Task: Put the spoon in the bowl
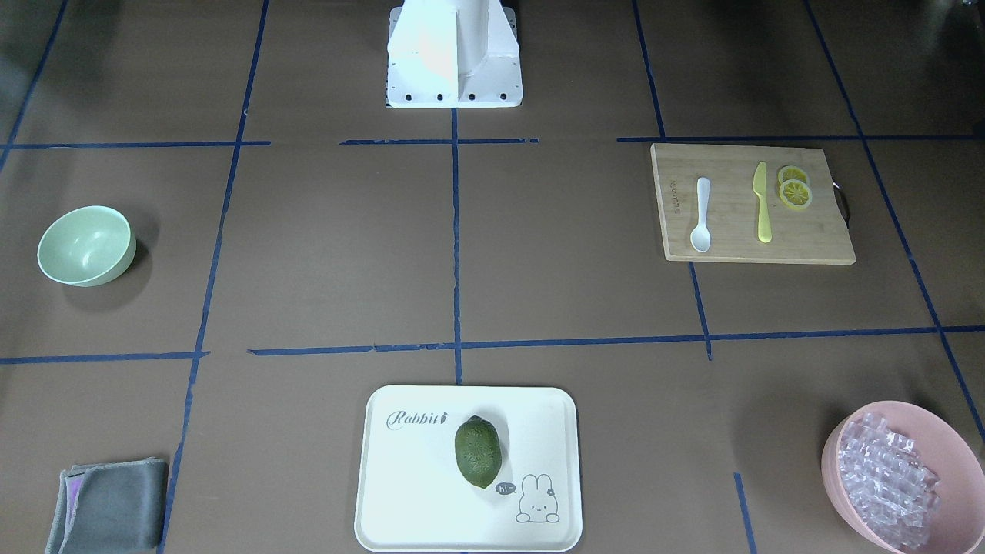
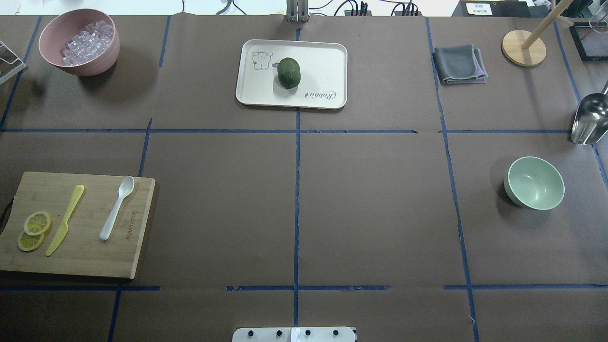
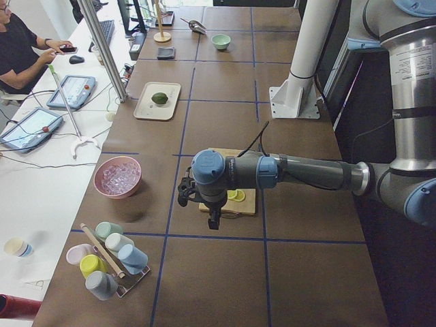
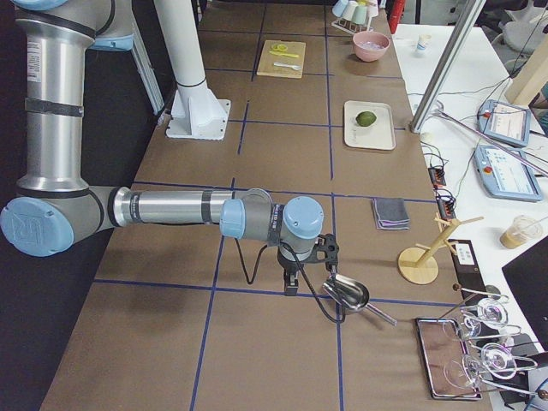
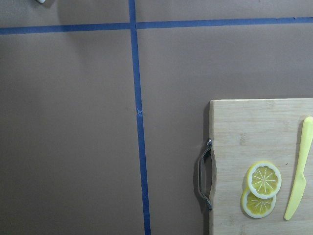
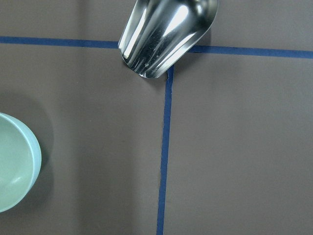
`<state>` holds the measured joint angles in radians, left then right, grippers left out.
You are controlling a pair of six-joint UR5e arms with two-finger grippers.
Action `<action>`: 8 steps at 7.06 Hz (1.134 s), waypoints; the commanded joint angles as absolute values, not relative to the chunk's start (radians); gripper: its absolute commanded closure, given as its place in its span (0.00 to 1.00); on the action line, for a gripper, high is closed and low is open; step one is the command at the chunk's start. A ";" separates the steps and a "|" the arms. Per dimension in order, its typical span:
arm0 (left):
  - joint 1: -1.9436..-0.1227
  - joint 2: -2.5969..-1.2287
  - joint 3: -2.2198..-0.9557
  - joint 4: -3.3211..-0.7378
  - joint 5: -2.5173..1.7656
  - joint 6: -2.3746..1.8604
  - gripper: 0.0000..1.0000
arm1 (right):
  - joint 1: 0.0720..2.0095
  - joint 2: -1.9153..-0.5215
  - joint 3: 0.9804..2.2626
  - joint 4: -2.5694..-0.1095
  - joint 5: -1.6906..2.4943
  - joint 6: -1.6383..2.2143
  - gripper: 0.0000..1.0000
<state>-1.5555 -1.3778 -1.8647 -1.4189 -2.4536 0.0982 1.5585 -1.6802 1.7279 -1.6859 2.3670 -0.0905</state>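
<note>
The white spoon [image 1: 702, 215] lies on the wooden cutting board [image 1: 816, 238], scoop toward the operators' side, beside a yellow knife [image 1: 762, 201]. In the overhead view the spoon [image 2: 116, 207] is at the left. The mint-green bowl [image 2: 534, 183] stands empty and upright at the right, at the left in the front-facing view [image 1: 86, 246] and at the right wrist view's left edge [image 6: 14, 169]. The left gripper [image 3: 214, 219] hangs above the board's outer end; the right gripper [image 4: 291, 287] hangs beyond the bowl near a metal scoop. Both are open.
Two lemon slices [image 1: 794, 188] lie by the knife. A white tray [image 2: 323, 61] holds a green fruit [image 2: 289, 72]. A pink bowl [image 2: 80, 66] of clear pieces stands far left. A grey cloth [image 2: 458, 64] and a metal scoop [image 2: 589, 118] are far right.
</note>
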 commanded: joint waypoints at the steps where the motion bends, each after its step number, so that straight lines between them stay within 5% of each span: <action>1: -1.554 -1.359 -1.885 -1.436 -2.453 0.156 0.00 | 1.559 -1.680 1.726 -1.686 2.367 -0.091 0.00; 8: -1.551 -1.332 -1.862 -1.446 -2.457 0.172 0.00 | 1.557 -1.683 1.730 -1.686 2.376 -0.092 0.00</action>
<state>-1.5512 -1.3520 -1.8635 -1.4414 -2.4559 0.1619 1.5570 -1.6829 1.7304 -1.6859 2.3735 -0.0914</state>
